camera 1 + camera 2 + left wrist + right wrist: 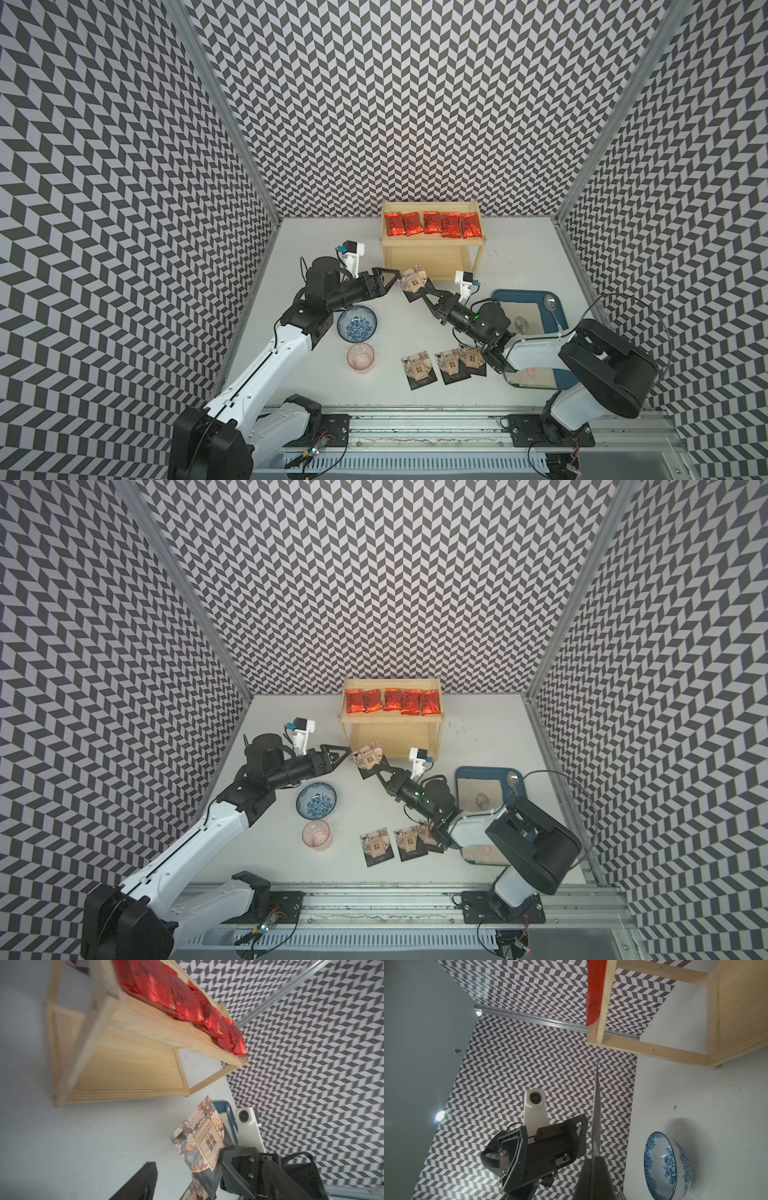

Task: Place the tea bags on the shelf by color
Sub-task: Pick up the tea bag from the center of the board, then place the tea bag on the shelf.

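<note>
Closest to the front edge, three black tea bags [450, 368] lie unplaced, while five red tea bags [432, 222] fill the top board [432, 208] of the shelf [432, 242]. Before the bare lower board [428, 262] the right gripper [419, 292] pinches the fourth black tea bag [412, 280]; the left gripper [395, 281], spread wide and empty beside it, may crowd the way, bowl [356, 324] and pink cup [360, 358] standing clear.

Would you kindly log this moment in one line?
right gripper: shut on black tea bag | left gripper: open | shelf top: five red tea bags
</note>
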`<move>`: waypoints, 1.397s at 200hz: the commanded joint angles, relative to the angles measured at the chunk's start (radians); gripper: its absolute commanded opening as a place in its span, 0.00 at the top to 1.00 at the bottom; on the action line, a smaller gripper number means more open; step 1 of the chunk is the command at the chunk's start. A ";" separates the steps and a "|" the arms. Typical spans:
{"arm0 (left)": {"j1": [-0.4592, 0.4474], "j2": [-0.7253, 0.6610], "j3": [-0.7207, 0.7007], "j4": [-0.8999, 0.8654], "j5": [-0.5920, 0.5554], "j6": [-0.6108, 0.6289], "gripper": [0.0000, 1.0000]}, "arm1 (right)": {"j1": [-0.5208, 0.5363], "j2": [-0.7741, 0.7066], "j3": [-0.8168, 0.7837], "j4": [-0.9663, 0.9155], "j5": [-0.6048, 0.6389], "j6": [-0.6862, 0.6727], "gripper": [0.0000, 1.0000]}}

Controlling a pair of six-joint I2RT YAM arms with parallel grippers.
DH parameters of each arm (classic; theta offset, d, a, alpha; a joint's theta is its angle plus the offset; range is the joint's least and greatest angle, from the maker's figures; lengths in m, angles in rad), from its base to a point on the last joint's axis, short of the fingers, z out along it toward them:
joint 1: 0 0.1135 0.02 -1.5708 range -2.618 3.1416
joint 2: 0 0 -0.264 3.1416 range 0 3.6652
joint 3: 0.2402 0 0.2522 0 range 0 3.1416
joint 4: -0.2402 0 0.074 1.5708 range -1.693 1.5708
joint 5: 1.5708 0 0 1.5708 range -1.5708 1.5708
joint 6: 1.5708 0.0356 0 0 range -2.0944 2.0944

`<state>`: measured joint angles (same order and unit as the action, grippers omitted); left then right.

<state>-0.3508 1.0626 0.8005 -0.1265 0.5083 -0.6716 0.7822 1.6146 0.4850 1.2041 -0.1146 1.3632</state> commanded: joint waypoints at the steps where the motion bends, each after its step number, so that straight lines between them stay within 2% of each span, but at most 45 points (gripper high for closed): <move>1: 0.016 -0.005 -0.002 -0.256 -0.114 0.151 0.16 | 0.012 0.097 0.044 0.010 0.158 0.005 1.00; 46: 0.045 -0.009 -0.009 -0.296 -0.114 0.211 0.17 | 0.015 0.309 0.186 0.063 0.276 0.041 1.00; 87: 0.060 -0.044 -0.011 -0.305 -0.131 0.235 0.17 | 0.014 0.437 0.340 0.003 0.358 0.025 1.00; 136: 0.061 -0.052 -0.012 -0.302 -0.125 0.241 0.17 | 0.012 0.569 0.503 -0.061 0.365 0.040 1.00; 217: 0.061 -0.052 -0.012 -0.302 -0.120 0.244 0.17 | -0.007 0.680 0.641 -0.126 0.350 0.089 0.99; 279: 0.060 -0.052 -0.012 -0.303 -0.119 0.244 0.18 | -0.020 0.713 0.693 -0.164 0.360 0.117 0.99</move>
<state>-0.2939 1.0229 0.7864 -0.4217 0.3866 -0.4419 0.7689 2.2990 1.1511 1.0367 0.2352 1.4677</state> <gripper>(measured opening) 0.827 0.041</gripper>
